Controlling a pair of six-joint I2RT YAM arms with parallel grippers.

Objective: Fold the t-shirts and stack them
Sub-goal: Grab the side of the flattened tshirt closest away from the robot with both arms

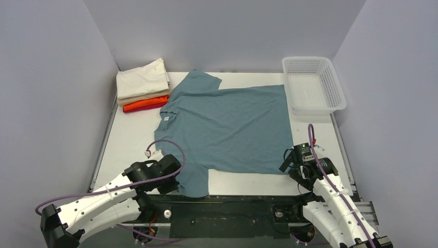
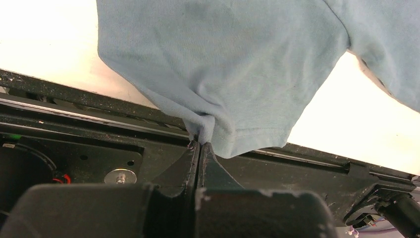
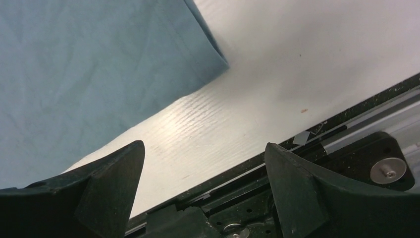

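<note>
Two hands work the near edge of the bench, and only one of them has cloth. Your left hand is pressed together on the hem of the near sleeve, which bunches into a small pleat right at the fingertips. Your right hand is spread wide over bare bench with nothing between the fingers. The near hem corner lies just beyond it and a little to its left, apart from both fingers. Whether those fingers touch the surface is hard to tell from the wrist view.

The teal t-shirt lies flat across the middle, collar to your left and hem to your right, so its long axis runs along the near edge. Each hand is therefore nearest its own end of the near side. I judge the next move depends on the right hand reaching that corner.

Farther back, the folded t-shirts are stacked at far left, and the basket stands at far right.
</note>
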